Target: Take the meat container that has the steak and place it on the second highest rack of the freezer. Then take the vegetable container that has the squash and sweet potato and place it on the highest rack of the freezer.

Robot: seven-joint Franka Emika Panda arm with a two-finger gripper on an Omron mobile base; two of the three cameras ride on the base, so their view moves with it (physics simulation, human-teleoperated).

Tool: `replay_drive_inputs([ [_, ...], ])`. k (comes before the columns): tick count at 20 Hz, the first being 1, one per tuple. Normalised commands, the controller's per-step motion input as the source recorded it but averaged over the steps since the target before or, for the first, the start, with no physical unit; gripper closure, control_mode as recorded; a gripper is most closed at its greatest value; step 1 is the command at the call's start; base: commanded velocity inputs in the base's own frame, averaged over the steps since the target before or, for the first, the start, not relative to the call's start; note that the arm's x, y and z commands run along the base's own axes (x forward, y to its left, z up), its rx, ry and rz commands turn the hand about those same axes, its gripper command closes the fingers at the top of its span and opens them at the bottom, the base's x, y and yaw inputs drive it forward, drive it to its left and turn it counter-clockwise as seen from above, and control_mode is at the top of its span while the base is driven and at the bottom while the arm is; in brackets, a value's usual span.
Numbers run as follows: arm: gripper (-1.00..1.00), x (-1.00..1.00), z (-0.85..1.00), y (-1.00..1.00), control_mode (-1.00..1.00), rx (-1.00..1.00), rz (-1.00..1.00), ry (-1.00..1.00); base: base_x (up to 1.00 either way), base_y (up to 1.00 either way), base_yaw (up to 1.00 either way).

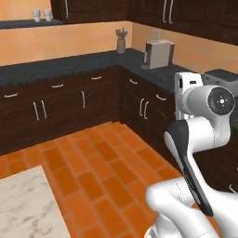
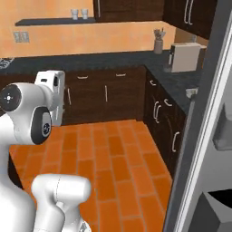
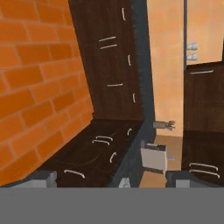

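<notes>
Cabinets [image 1: 69, 104]: dark wood grain, metal handles. Countertop [image 1: 56, 67]: dark speckled stone, matt. Floor [image 1: 102, 172]: orange brick tile.

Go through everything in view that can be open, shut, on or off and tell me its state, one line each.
Gripper: jaws open, holding nothing.
Freezer door: open, its edge toward the right base view, grey bins showing on its inner side.
Lower cabinet doors: all shut.
Drawers under the counter: all shut.
Upper cabinet doors: shut.
Toaster: upright on the counter; on or off cannot be told.
Utensil holder: upright, utensils standing in it.
</notes>
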Motion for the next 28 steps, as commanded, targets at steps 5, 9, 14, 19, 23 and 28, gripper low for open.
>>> replay_drive_inputs([
  [5,-1.00,0.00,0.00,0.00,1.00,0.00,0.00,0.00,0.97,0.00,-0.44],
  [9,-1.00,0.00,0.00,0.00,1.00,0.00,0.00,0.00,1.00,0.03,-0.45],
  [14,-1.00,0.00,0.00,0.00,1.00,0.00,0.00,0.00,0.93,0.17,-0.49],
  [19,-1.00,0.00,0.00,0.00,1.00,0.00,0.00,0.00,0.72,0.30,-0.56],
  [23,-1.00,0.00,0.00,0.00,1.00,0.00,0.00,0.00,0.56,0.48,-0.61],
  [28,-1.00,0.00,0.00,0.00,1.00,0.00,0.00,0.00,0.56,0.69,-0.64],
])
